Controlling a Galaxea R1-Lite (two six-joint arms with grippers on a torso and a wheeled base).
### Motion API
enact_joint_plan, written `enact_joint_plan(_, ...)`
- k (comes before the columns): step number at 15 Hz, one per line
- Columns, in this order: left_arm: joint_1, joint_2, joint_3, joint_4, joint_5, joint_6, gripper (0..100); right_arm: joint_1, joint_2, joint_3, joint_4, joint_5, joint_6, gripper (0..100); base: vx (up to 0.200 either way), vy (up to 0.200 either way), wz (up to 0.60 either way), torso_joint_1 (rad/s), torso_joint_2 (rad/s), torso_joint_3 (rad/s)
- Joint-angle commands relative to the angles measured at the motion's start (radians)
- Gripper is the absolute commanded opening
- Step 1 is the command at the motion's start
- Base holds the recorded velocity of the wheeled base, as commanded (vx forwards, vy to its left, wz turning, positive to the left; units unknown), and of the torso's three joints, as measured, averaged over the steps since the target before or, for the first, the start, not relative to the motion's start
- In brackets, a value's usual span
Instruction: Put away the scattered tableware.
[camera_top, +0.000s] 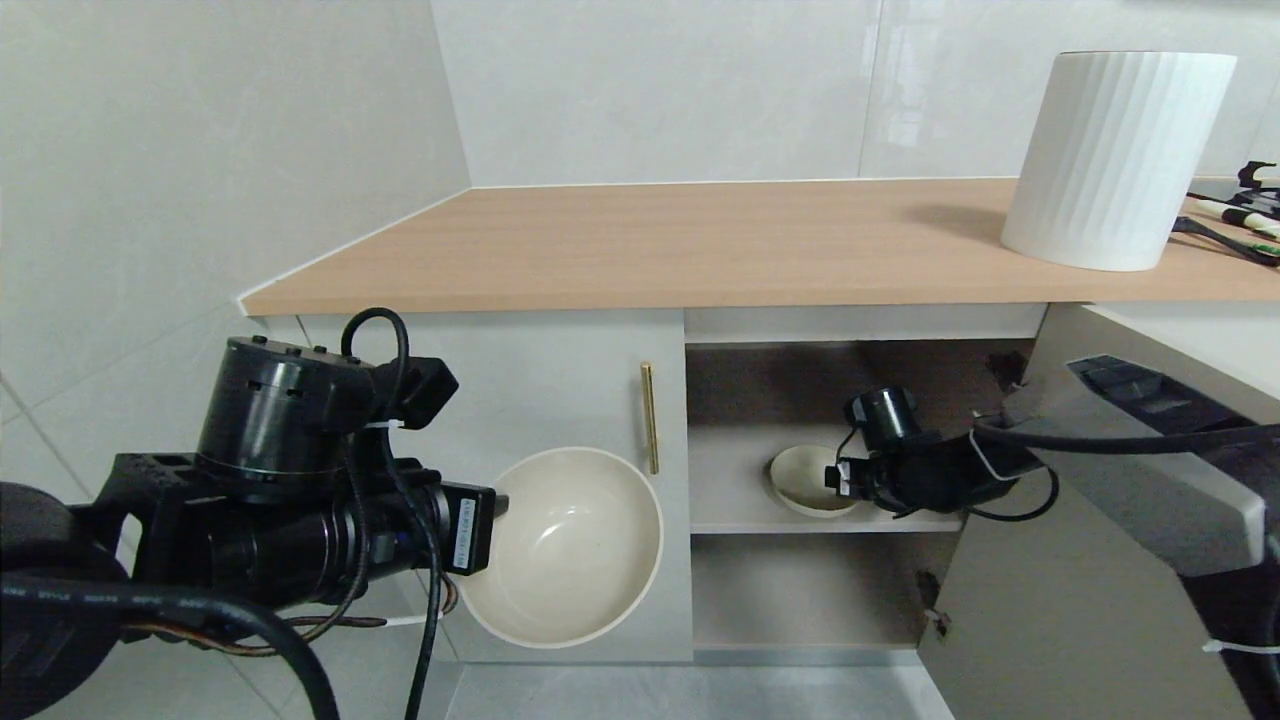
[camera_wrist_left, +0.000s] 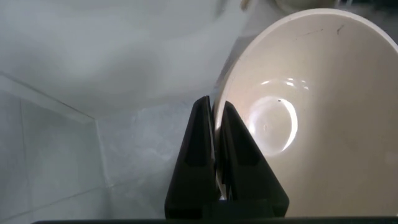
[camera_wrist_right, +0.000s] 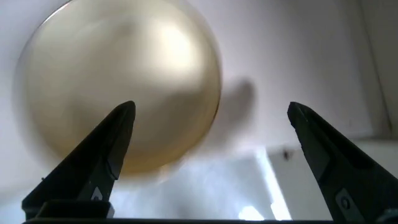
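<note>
The left gripper is clenched on the rim of a large cream bowl. Its two fingers pinch the wall, one inside and one outside. The bowl is held in the air, tipped on edge, with its opening facing the head camera. It hangs in front of the closed left cabinet door, just below and beside the brass handle.

The right gripper is released, with its jaws spread wide and nothing between them. It sits inside the open right compartment of the cabinet, above the middle shelf. A small cream bowl rests upright on this shelf, towards its left side. In the head view the right gripper is just beside the bowl's right rim. Whether a finger touches the rim cannot be told.

The right cabinet door stands swung open towards the robot. A lower compartment lies beneath the shelf.

The wooden countertop runs above the cabinet. A white ribbed container stands upright on its right part. Several dark-handled utensils lie just beyond it at the right edge.
</note>
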Motion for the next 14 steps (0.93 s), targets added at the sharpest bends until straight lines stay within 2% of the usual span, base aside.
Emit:
enact_joint_plan(1, -0.038, 0.043, -0.009, -0.001, 0.005, 0.015, 0, 0.043, -0.218, 0.175, -0.002, 0.089, -0.006, 100, 0.0, 0.0, 0.0, 0.0, 0.0, 0.0)
enact_joint_plan(3, -0.081, 0.126, -0.06, -0.002, 0.045, 0.015, 0, 0.091, -0.296, 0.248, 0.0, 0.097, -0.007, 100, 0.0, 0.0, 0.0, 0.0, 0.0, 0.0)
enact_joint_plan(6, -0.093, 0.221, -0.101, -0.007, 0.073, 0.012, 0, 0.123, -0.414, 0.33, 0.0, 0.143, -0.006, 100, 0.0, 0.0, 0.0, 0.0, 0.0, 0.0)
enact_joint_plan(7, -0.119, 0.292, -0.107, -0.07, 0.097, 0.007, 0, 0.174, -0.523, 0.397, 0.0, 0.265, -0.003, 100, 0.0, 0.0, 0.0, 0.0, 0.0, 0.0)
enact_joint_plan(8, -0.13, 0.316, -0.107, -0.1, 0.122, 0.004, 0, 0.195, -0.561, 0.411, 0.0, 0.288, -0.001, 100, 0.0, 0.0, 0.0, 0.0, 0.0, 0.0)
enact_joint_plan(10, -0.145, 0.353, -0.101, -0.143, 0.159, -0.001, 0, 0.237, -0.627, 0.437, 0.006, 0.295, -0.001, 100, 0.0, 0.0, 0.0, 0.0, 0.0, 0.0)
enact_joint_plan(11, -0.16, 0.372, -0.089, -0.174, 0.171, -0.001, 0, 0.286, -0.665, 0.463, 0.007, 0.298, -0.001, 100, 0.0, 0.0, 0.0, 0.0, 0.0, 0.0)
enact_joint_plan(14, -0.194, 0.375, -0.075, -0.209, 0.177, -0.001, 0, 0.359, -0.684, 0.488, 0.007, 0.298, -0.001, 100, 0.0, 0.0, 0.0, 0.0, 0.0, 0.0)
